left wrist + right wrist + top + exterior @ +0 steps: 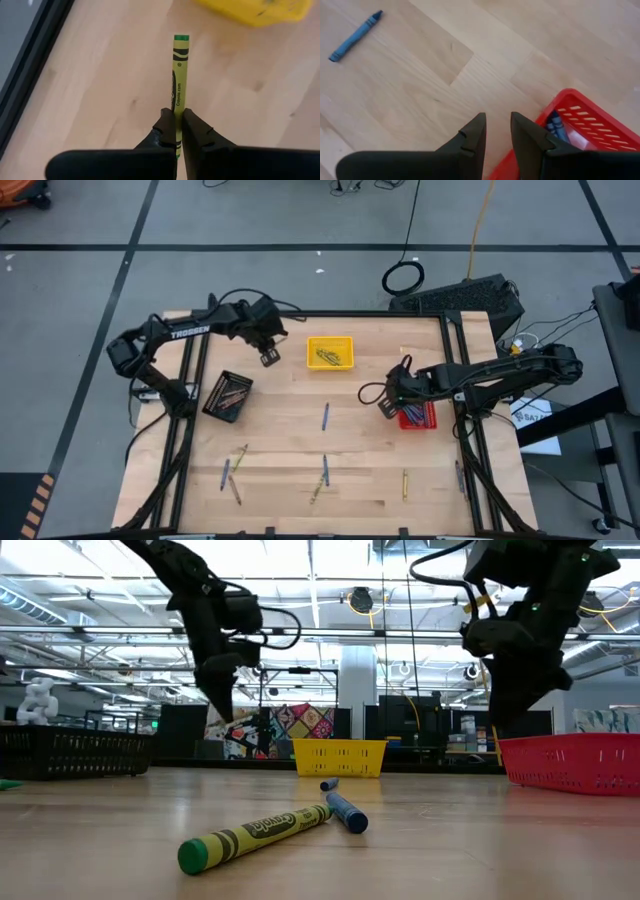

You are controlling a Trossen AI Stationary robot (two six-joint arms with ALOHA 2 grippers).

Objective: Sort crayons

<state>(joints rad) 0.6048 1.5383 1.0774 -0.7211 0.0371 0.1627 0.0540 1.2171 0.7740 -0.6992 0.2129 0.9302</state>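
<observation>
My left gripper hangs above the table between the black tray and the yellow tray, shut on a yellow-green crayon. My right gripper stands open over the wood beside the red tray, with nothing between its fingers. Several loose crayons lie flat on the table: a blue one in the middle, and more blue and yellow ones toward the near edge. The yellow tray and the red tray hold crayons. My left gripper pinches the yellow-green crayon between its two fingers near one end. The crayon runs along the fingers and sticks out past their tips, green flat end foremost. The fingers slant down from above, and the crayon is lifted clear of the table.
In the low view a yellow-green crayon and a blue crayon lie close to the near edge. Black frame rails run along both table sides. Bare wood lies between the three trays.
</observation>
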